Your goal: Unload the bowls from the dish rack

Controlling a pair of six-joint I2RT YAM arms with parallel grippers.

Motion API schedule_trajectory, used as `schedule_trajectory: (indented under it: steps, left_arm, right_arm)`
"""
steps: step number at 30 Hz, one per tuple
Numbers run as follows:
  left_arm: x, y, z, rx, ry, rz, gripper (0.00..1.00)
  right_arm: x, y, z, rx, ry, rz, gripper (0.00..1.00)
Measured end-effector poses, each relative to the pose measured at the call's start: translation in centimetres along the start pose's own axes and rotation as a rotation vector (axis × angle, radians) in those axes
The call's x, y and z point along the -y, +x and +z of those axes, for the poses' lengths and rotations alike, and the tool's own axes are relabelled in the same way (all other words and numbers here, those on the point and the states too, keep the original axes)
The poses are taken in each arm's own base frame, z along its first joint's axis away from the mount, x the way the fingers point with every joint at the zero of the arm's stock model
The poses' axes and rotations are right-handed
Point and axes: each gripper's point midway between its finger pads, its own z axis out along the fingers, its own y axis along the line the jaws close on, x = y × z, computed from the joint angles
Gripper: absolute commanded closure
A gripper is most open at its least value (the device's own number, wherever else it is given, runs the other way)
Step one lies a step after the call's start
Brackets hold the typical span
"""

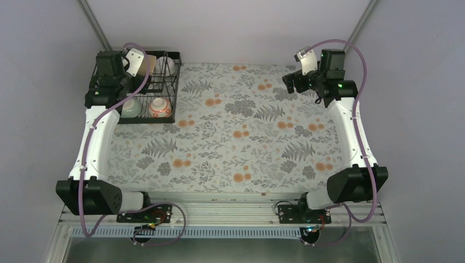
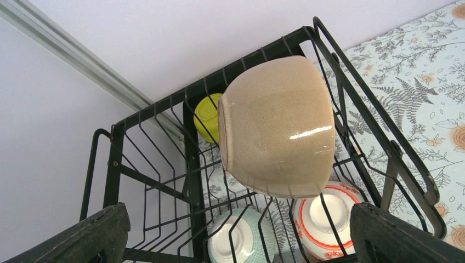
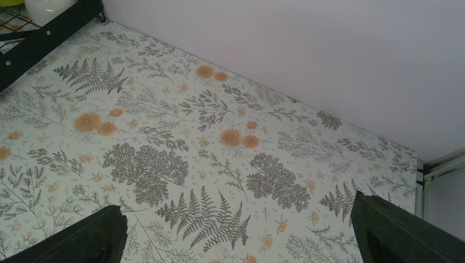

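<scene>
The biggest thing we see is the table [image 1: 247, 148] with its flowery cloth. The black wire dish rack [image 2: 192, 164] sits at the upper left of the top view. Our left gripper [image 2: 237, 230] hangs right over the rack, fingers spread wide and holding nothing. Our right gripper [image 3: 236, 224] is well away at the upper right, also spread wide and holding nothing. In the rack a big tan bowl [image 2: 277, 126] leans on its side, above a pale green bowl [image 2: 241, 241] and a red-patterned bowl [image 2: 323, 219]. We think the bowls are hard, shiny and slippery, and would break if dropped. So we would pinch a rim, one finger inside and one outside.
</scene>
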Motion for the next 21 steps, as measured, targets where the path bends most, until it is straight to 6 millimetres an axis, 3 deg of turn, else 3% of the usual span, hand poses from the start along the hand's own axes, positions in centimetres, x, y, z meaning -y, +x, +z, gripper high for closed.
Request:
schedule_trajectory:
  steps: [14, 21]
  left_arm:
    - [-0.2, 0.4, 0.8, -0.002, -0.026, -0.002, 0.00]
    - [-0.2, 0.0, 3.2, -0.038, -0.031, -0.001, 0.00]
  right_arm:
    - [0.0, 0.8, 0.1, -0.012, 0.008, 0.002, 0.00]
    - [0.2, 0.6, 0.2, -0.001, 0.019, -0.001, 0.00]
